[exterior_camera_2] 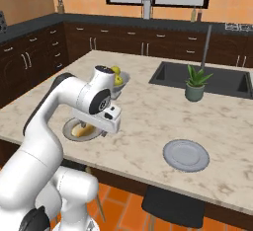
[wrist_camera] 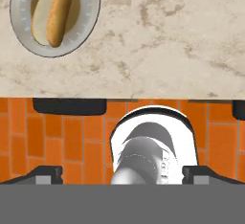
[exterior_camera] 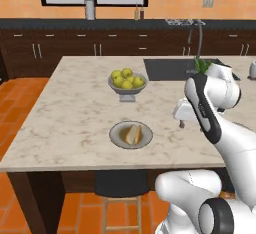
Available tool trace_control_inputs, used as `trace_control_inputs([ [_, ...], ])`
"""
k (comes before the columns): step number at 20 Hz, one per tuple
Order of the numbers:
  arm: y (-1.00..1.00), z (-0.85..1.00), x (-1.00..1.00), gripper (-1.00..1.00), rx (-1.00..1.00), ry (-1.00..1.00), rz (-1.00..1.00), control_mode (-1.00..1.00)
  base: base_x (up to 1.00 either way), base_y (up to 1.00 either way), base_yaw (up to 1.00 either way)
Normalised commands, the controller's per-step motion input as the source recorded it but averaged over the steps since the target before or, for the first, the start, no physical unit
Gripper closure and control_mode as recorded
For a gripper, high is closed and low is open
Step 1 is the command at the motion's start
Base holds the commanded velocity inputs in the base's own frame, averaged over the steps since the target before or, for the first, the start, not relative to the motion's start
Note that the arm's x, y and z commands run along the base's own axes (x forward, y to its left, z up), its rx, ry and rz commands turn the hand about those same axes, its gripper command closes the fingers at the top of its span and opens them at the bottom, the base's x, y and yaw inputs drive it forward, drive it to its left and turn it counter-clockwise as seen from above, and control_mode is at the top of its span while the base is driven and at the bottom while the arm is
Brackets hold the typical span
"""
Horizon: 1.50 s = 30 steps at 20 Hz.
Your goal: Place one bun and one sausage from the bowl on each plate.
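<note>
Marble, pale and veined, tops the kitchen island (exterior_camera: 75, 113) that the robot faces, with orange floor tiles below and dark cabinets behind. Nearest the base, close to the island's front edge, sits one grey plate (exterior_camera: 131, 134) that already carries a bun with a sausage (wrist_camera: 58, 8) laid in it; from the hand view the sausage rests lengthwise in the bun's split. The gripper (exterior_camera: 182, 114) hangs above the marble just to the right of that plate, fingers spread wide and holding nothing. Farther right along the same front edge, well apart from the first, lies the second plate (exterior_camera_2: 186, 155), bare. Beyond the filled plate stands a grey footed fruit bowl (exterior_camera: 127, 84) of yellow-green fruit, and further back a sink (exterior_camera_2: 202, 79) with a potted plant (exterior_camera_2: 195, 84) at its near rim. The wide brown serving bowl is not something I can place from these pictures.

One plate looks served, so the job appears about half done. A bun is likely soft and light and would squash under a hard pinch, so a gentle grip across its short width at the middle seems best. A sausage is probably firmer, smooth and a little slippery, and rolls easily; taking it across its middle should keep it level.
</note>
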Motion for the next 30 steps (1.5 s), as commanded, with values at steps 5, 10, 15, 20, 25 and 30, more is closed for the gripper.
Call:
trace_control_inputs([
  [5,0.0,0.0,0.0,-1.0,0.0,0.0,0.0,1.0,-0.9,-1.0,0.0],
  [10,0.0,0.0,0.0,-1.0,0.0,0.0,0.0,1.0,-0.58,-1.0,0.0],
  [15,0.0,0.0,0.0,-1.0,0.0,0.0,0.0,1.0,-0.59,-1.0,0.0],
  [20,0.0,0.0,0.0,-1.0,0.0,0.0,0.0,1.0,-0.43,-1.0,0.0],
  [25,0.0,0.0,0.0,-1.0,0.0,0.0,0.0,1.0,-0.02,-1.0,0.01],
  [30,0.0,0.0,0.0,-1.0,0.0,0.0,0.0,1.0,0.36,-0.86,-0.04],
])
